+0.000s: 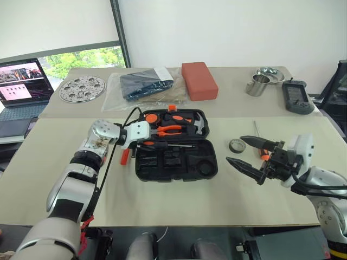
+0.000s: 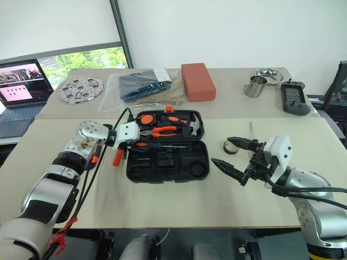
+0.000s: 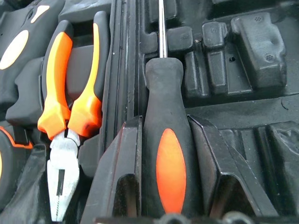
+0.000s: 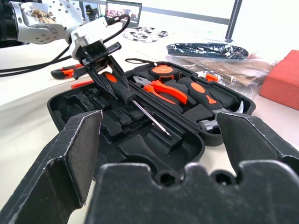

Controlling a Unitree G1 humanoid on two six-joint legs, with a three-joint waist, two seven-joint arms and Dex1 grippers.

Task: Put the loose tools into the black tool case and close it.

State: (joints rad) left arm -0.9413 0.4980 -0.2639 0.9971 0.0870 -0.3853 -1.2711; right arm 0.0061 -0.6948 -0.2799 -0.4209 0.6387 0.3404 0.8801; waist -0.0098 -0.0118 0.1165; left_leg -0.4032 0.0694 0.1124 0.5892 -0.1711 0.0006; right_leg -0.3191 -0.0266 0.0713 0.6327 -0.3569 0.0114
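The black tool case [image 1: 176,162] looks like matt moulded plastic with a slightly grainy surface. The screwdriver [image 3: 170,154] has a matt black rubbery handle with a smooth orange inlay and a thin shiny metal shaft. The pliers [image 3: 70,107] have smooth orange grips and dull grey metal jaws. The perforated disc [image 1: 82,89] and the cup [image 1: 259,85] near the tabletop's far edge are shiny metal.

An office or lab room, by its plain white wall [image 1: 227,27], pale beige work tables [image 1: 179,200] pushed together, an open laptop [image 1: 23,81] with a lit screen, a large window [image 1: 87,58] onto green trees, and a black mesh office chair [image 1: 335,86].
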